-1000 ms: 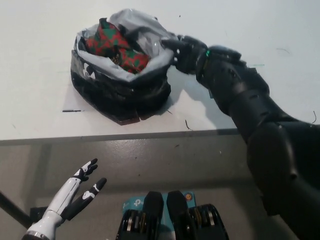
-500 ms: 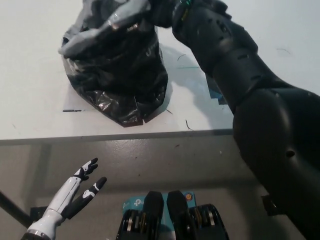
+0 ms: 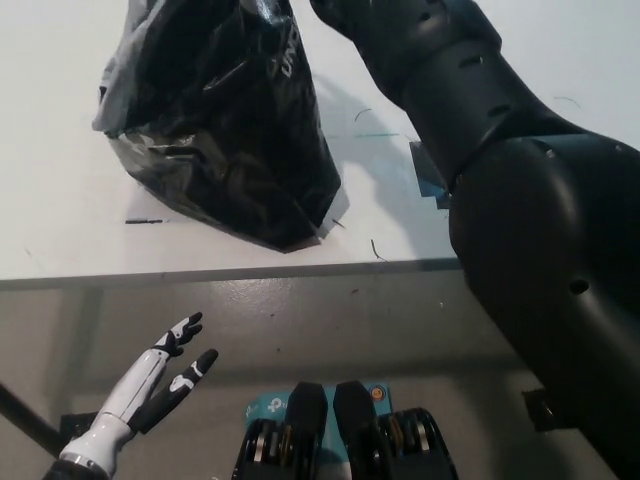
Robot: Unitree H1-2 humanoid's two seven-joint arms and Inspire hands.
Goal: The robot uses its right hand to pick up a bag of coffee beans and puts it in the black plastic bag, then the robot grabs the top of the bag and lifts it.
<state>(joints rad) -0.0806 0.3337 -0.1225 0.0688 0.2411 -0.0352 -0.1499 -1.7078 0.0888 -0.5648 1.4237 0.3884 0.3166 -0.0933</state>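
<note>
Lift step: black plastic bag (image 3: 225, 130) hangs stretched tall over the worktop (image 3: 60, 230), right arm (image 3: 500, 170) raised, its hand out of frame, so fingers' state: cannot tell. Left hand (image 3: 150, 385) idles low, fingers spread, released. Next: likely raise until the bag's bottom clears.

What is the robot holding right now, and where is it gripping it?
Probably the black plastic bag, by its top: the right arm reaches there, but the hold is out of frame. The left hand is open, holding nothing.

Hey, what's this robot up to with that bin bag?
Its black right arm reaches up past the top edge of the picture, and the black plastic bag is stretched tall above the white table, apparently being lifted by its top. The hand itself is out of view. The white left hand rests open, below the table edge.
</note>
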